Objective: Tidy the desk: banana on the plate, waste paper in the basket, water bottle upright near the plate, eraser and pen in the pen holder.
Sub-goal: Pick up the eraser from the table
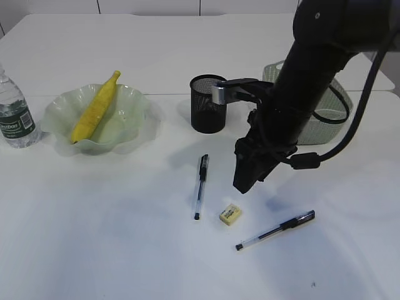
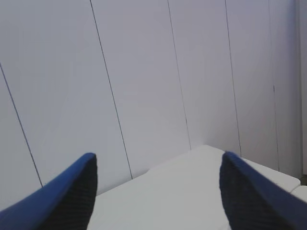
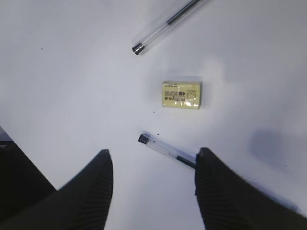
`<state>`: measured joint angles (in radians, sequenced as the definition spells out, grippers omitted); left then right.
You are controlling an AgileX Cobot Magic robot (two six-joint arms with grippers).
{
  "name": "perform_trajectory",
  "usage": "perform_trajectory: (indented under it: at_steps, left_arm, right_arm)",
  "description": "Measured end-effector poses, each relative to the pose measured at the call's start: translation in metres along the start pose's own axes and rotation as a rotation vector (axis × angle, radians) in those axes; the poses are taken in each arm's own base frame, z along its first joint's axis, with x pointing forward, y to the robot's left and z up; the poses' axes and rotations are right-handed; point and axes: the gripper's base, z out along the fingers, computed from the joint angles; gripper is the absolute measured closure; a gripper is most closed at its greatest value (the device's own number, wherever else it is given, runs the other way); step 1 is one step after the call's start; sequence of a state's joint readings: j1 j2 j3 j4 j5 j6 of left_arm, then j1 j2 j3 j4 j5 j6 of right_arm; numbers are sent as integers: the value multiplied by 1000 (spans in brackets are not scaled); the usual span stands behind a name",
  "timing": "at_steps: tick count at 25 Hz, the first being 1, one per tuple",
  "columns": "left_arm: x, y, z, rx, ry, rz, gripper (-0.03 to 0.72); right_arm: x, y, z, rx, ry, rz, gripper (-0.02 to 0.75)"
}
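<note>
On my exterior view the banana [image 1: 95, 109] lies in the green plate [image 1: 134, 100] at the left, and the bottle [image 1: 14, 109] stands upright just left of the plate, touching or nearly touching its rim. The mesh holder [image 1: 207, 104] stands near the middle of the table [image 1: 94, 237], with the basket [image 1: 328, 112] to its right, partly hidden behind my right arm. I cannot see any waste paper from here. Two pens remain on the table: pen one [image 1: 200, 185] lies nearly upright in the picture below the holder, and pen two [image 1: 275, 230] lies slanted at the lower right. The yellow eraser [image 1: 230, 214] sits between them, touching neither. My right gripper [image 1: 245, 181] hangs over the table just up and right of the eraser.

My left wrist view shows only the left gripper [image 2: 156, 191] with its blue fingers [image 2: 72, 191] spread wide, holding nothing, aimed at a panelled wall and a far table edge.

On my right wrist view the right gripper [image 3: 151, 189] has its dark fingers [image 3: 91, 191] parted and empty above the table. The eraser [image 3: 181, 94] lies ahead of them. One pen [image 3: 168, 152] runs under the right-hand finger, and another pen [image 3: 165, 26] lies farther off at the top.
</note>
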<state>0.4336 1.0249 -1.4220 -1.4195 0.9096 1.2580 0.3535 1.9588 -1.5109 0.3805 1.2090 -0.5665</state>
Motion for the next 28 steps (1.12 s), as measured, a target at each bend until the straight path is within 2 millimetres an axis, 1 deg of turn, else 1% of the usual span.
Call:
perform_trajectory:
  at_steps: [2, 8, 12, 15, 17, 20, 24, 28]
  left_arm:
    - [1, 1, 1, -2, 6, 2, 129]
    - [2, 1, 1, -5, 18, 12, 129]
    - [2, 1, 1, -6, 19, 9, 129]
    - [2, 1, 1, -8, 19, 7, 129]
    - [2, 1, 1, -8, 21, 2, 129]
    - [2, 1, 1, -9, 21, -2, 129]
    - [2, 1, 1, -9, 21, -4, 129]
    - [2, 1, 1, -9, 21, -10, 129]
  right_arm:
    - [-2, -1, 6, 4, 6, -6, 321]
    - [-3, -10, 36, 28, 87, -28, 313]
    - [-4, -15, 47, 29, 105, -22, 310]
    - [-5, -13, 56, 33, 121, -36, 309]
    - [-8, -10, 60, 46, 118, -52, 309]
    - [-14, -6, 60, 74, 102, -85, 309]
    - [-25, -5, 55, 104, 50, -107, 308]
    - [-30, -5, 52, 116, 30, -115, 308]
